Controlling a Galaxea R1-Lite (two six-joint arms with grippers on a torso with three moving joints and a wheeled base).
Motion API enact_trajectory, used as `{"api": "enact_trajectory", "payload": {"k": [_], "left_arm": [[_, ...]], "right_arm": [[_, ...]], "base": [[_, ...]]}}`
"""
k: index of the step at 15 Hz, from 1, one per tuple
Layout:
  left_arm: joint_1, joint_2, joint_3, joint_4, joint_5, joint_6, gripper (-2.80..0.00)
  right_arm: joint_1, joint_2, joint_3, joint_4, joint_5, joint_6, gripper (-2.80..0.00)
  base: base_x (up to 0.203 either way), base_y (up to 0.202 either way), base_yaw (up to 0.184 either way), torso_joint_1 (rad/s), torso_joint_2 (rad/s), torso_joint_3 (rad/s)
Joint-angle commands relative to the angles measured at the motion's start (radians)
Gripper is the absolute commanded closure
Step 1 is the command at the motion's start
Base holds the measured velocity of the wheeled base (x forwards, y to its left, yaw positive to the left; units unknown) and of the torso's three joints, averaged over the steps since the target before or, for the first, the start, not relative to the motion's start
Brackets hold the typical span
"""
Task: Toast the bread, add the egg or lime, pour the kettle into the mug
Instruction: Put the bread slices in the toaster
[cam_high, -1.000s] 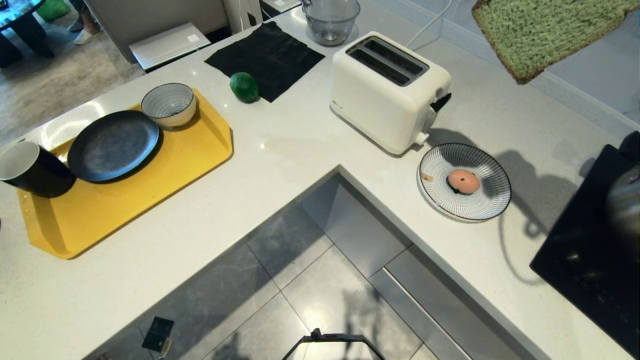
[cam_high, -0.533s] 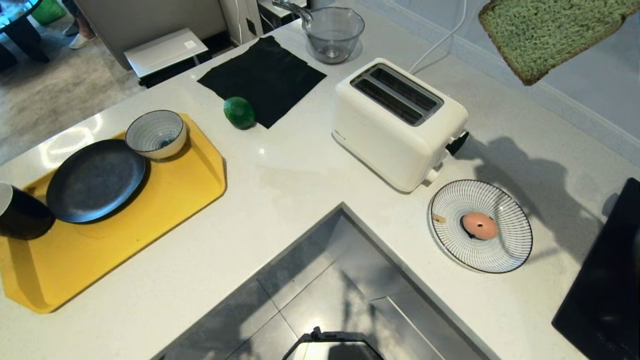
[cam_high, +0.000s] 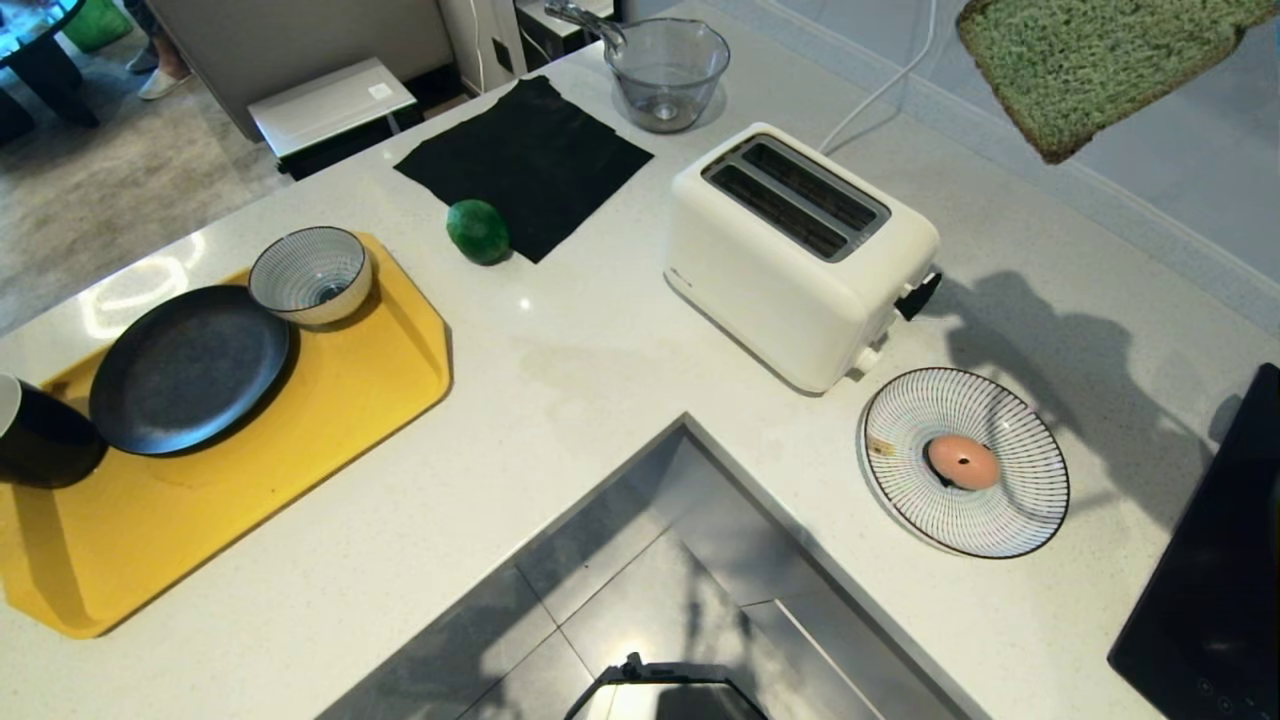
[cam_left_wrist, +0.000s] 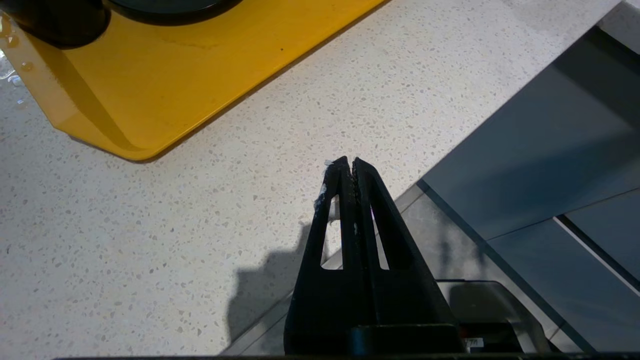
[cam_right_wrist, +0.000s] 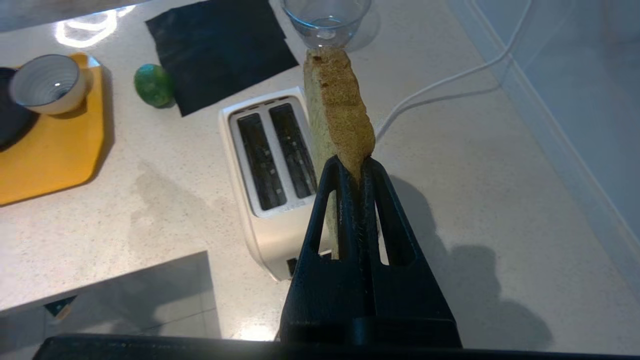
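My right gripper (cam_right_wrist: 352, 167) is shut on the bread (cam_right_wrist: 340, 115), a pale green slice held on edge, above and just to one side of the white toaster (cam_right_wrist: 270, 165). In the head view the bread (cam_high: 1090, 60) hangs at the top right, beyond the toaster (cam_high: 800, 250), whose two slots are empty. The egg (cam_high: 962, 461) lies on a striped plate (cam_high: 1020, 510) right of the toaster. The lime (cam_high: 477, 231) sits by a black cloth. The mug (cam_high: 35, 435) stands at the far left on the yellow tray. My left gripper (cam_left_wrist: 348, 162) is shut and empty over the counter's edge. The kettle is out of view.
The yellow tray (cam_high: 300, 420) also carries a black plate (cam_high: 190, 365) and a striped bowl (cam_high: 310, 272). A black cloth (cam_high: 525, 160) and a glass jug (cam_high: 668, 65) lie at the back. A black hob (cam_high: 1210, 590) is at the right edge. A white cable (cam_high: 880, 90) runs behind the toaster.
The whole head picture has shifted, so the camera moved: the counter now sits lower and the toaster and plate are nearer. The bread keeps its place in the picture. Both grippers stay shut.
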Motion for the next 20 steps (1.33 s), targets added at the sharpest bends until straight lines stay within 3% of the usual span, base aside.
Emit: {"api": "enact_trajectory", "payload": {"k": [1,10,20], "left_arm": [[0.0,-0.001,0.015,-0.001,0.0,-0.001,0.0],[0.0,-0.001,0.015,-0.001,0.0,-0.001,0.0],[0.0,-0.001,0.015,-0.001,0.0,-0.001,0.0]], "right_arm": [[0.001,0.012,0.007,0.004,0.024,-0.002,0.0],[0.019,0.211,-0.153,0.009,0.052,-0.032,0.0],[0.017,0.352,-0.214,0.003,0.056,-0.047,0.0]], "base": [[0.0,0.0,0.0,0.0,0.0,0.0],[0.0,0.0,0.0,0.0,0.0,0.0],[0.0,0.0,0.0,0.0,0.0,0.0]]}}
